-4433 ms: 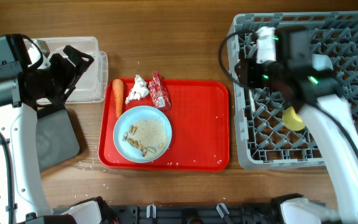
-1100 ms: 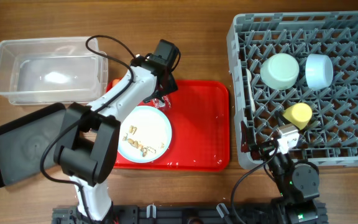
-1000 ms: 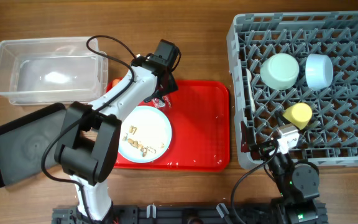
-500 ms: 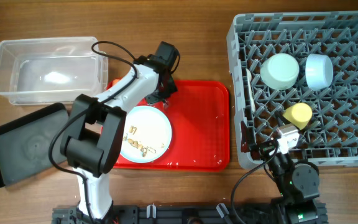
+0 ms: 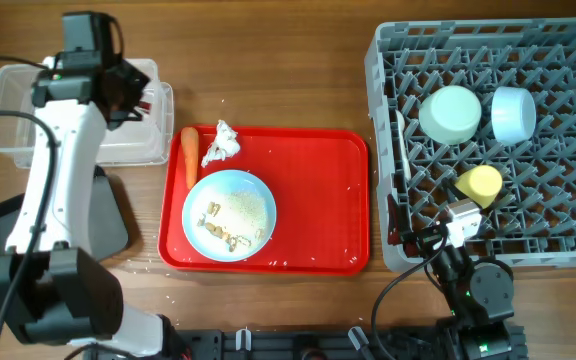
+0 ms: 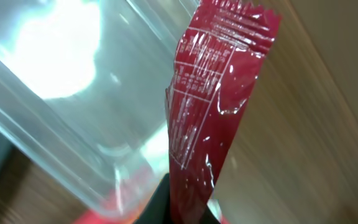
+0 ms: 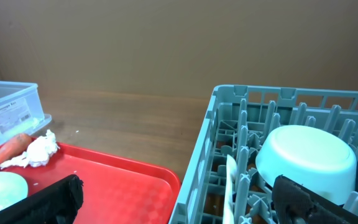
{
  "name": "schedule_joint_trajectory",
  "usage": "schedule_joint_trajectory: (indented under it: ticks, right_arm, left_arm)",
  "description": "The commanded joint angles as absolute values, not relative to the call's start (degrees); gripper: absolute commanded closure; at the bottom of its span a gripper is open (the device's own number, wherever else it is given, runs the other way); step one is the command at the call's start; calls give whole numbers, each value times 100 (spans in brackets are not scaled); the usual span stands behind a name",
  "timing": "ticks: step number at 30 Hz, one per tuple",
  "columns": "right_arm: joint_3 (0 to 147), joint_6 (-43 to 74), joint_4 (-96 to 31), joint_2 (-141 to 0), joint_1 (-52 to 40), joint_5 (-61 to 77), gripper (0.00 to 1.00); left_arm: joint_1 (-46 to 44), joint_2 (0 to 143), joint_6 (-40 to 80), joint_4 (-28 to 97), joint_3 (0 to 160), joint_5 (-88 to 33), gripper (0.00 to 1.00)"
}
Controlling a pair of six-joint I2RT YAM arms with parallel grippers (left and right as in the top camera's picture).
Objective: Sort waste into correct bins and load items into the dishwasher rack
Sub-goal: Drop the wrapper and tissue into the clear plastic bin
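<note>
**Red snack wrapper (image 6: 219,93) carried from the tray to the clear rectangular plastic tub (image 5: 8,110)**

Half a second ago your left arm was over the big red plastic serving tray (image 5: 318,200) at mid-desk. It now stands at the far-left corner.

The left fingers (image 6: 157,202) are clenched on the wrapper's lower end, and its long axis runs straight out from them. It hangs over the inside of the tub. I judge you can let go of it now.

The tub shows nothing but glare. The orange carrot (image 5: 189,155), crumpled white tissue (image 5: 223,143) and round pale-blue plate (image 5: 230,185) with rice and crumbs lie on the red tray.

Your right fingers (image 7: 48,199) are spread apart midway between the near and far edges. They sit by the large grey plastic dishwasher rack (image 5: 548,230), which holds the mint-green bowl (image 5: 450,113), light-blue bowl (image 5: 513,110) and small yellow cup (image 5: 480,185).
</note>
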State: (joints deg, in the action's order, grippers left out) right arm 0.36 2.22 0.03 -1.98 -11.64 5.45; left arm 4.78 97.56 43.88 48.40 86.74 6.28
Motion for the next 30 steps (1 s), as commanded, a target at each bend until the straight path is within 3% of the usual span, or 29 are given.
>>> schedule_joint_trajectory:
  ticks: [1, 2, 3, 5, 8, 11, 12, 18, 26, 28, 29, 30]
  right_arm:
    - [32, 152, 21, -217, -1170, 467, 0]
    - [32, 152, 23, -217, -1170, 467, 0]
    - [32, 152, 21, -217, -1170, 467, 0]
    - [32, 152, 21, -217, -1170, 467, 0]
    - [32, 152, 21, -217, -1170, 467, 0]
    - [32, 154, 21, -217, -1170, 467, 0]
    - [32, 150, 21, -217, -1170, 469, 0]
    - [32, 154, 21, -217, -1170, 467, 0]
    - [32, 152, 21, -217, -1170, 467, 0]
    - [32, 152, 21, -217, -1170, 467, 0]
    - [32, 152, 21, -217, -1170, 467, 0]
    - [32, 152, 21, -217, -1170, 467, 0]
  left_arm:
    - [792, 10197, 4372, 4440, 8648, 899, 62]
    - [825, 10208, 4370, 4397, 8648, 884, 19]
    - [825, 10171, 4261, 4407, 8659, 829, 6]
    - [709, 10040, 3990, 4456, 8713, 602, 3]
    - [384, 9898, 3892, 4615, 8713, 504, 7]
    - [-250, 9939, 3616, 5000, 8711, 497, 26]
    - [-519, 9998, 3562, 5212, 8687, 495, 28]
    - [-1879, 10567, 2888, 5380, 8106, 821, 29]
    - [-1959, 11620, 2956, 4598, 7968, 1293, 28]
    - [-1962, 11749, 2956, 4560, 7968, 1240, 41]
    - [-1973, 11756, 2956, 4556, 7970, 1164, 65]
    - [-1975, 11749, 2958, 4558, 7990, 1122, 78]
